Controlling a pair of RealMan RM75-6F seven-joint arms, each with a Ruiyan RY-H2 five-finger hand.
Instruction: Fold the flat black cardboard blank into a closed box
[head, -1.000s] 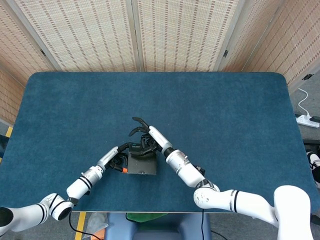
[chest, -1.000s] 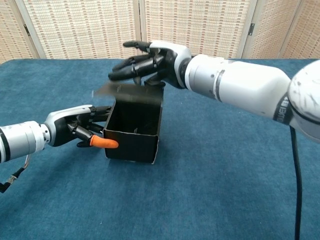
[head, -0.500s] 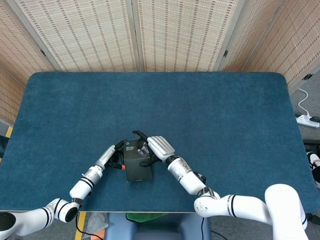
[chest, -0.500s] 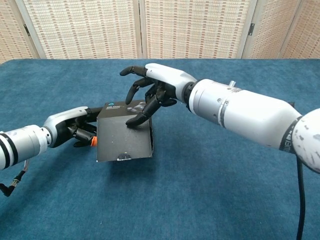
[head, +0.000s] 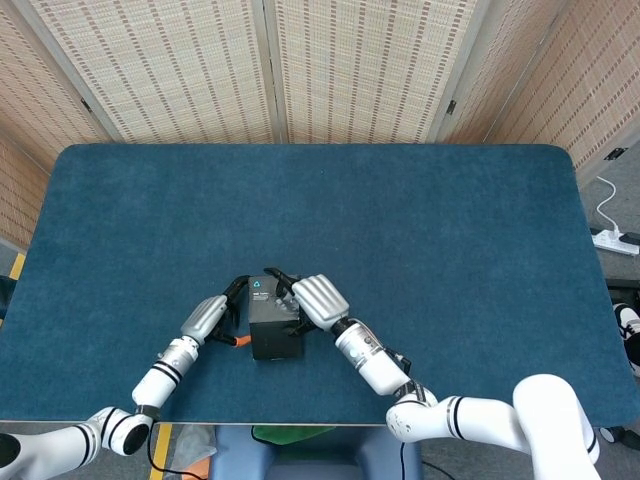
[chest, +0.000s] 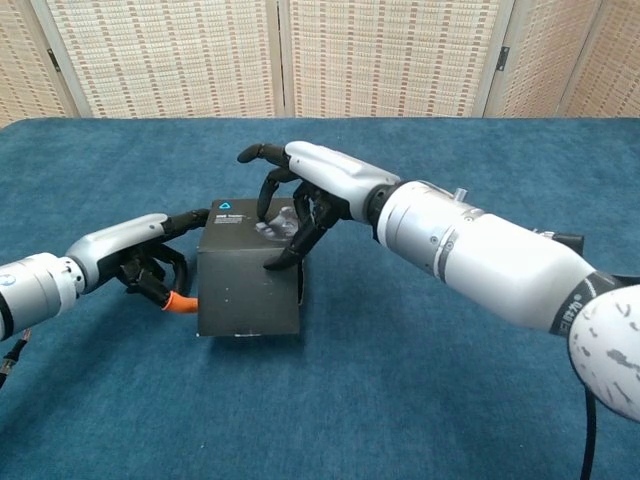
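The black cardboard box (chest: 249, 283) (head: 272, 325) stands on the blue table, its lid folded down flat on top, with a small blue mark near the lid's back left corner. My right hand (chest: 305, 195) (head: 312, 297) reaches over from the right and presses its fingertips on the lid. My left hand (chest: 142, 255) (head: 212, 315) rests against the box's left side with curled fingers, an orange fingertip (chest: 178, 301) low by the wall. Neither hand grips the box.
The blue felt table (head: 400, 220) spreads wide around the box. Its front edge runs close below the box in the head view. Woven screens stand behind the table. A power strip (head: 615, 240) lies on the floor at the right.
The lid, raised a second ago over the empty box, has been pushed down flat by my right hand. My left hand has stayed at the left wall, sliding slightly back.
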